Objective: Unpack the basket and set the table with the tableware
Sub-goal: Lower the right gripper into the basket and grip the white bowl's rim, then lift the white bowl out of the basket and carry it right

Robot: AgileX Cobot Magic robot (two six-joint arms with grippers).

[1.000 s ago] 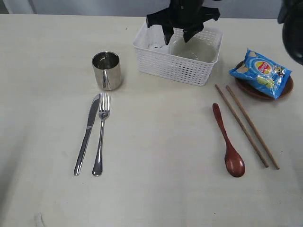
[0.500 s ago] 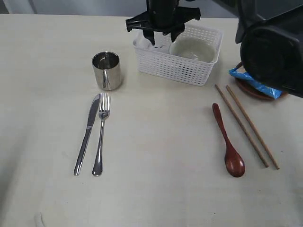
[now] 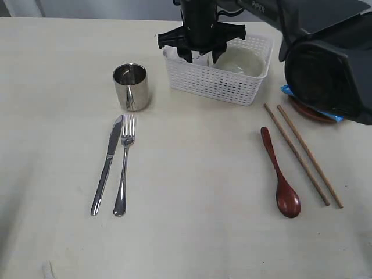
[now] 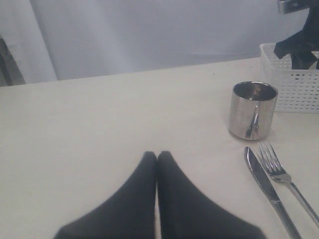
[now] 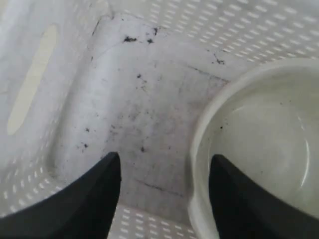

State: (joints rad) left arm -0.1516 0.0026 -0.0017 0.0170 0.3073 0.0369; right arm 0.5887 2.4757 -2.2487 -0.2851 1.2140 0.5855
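Note:
The white basket (image 3: 216, 82) stands at the table's (image 3: 192, 192) far middle with the white bowl (image 3: 242, 60) in its right half. My right gripper (image 3: 202, 56) hangs open inside the basket's left half. In the right wrist view that gripper (image 5: 166, 158) straddles the bowl's (image 5: 264, 144) rim, one finger over the bare basket floor (image 5: 139, 99), the other over the bowl. Nothing is gripped. My left gripper (image 4: 157, 155) is shut and empty above bare table, left of the steel cup (image 4: 252, 109), and out of the exterior view.
On the left lie the cup (image 3: 131, 86), knife (image 3: 107, 164) and fork (image 3: 124, 165). The wooden spoon (image 3: 281, 174) and chopsticks (image 3: 302, 154) lie on the right. My right arm (image 3: 328, 58) covers most of the brown plate (image 3: 311, 113) and blue snack bag (image 3: 289, 91).
My right gripper has shifted left from above the bowl to the basket's left half and sunk slightly. Its arm has swung in front of the plate and bag.

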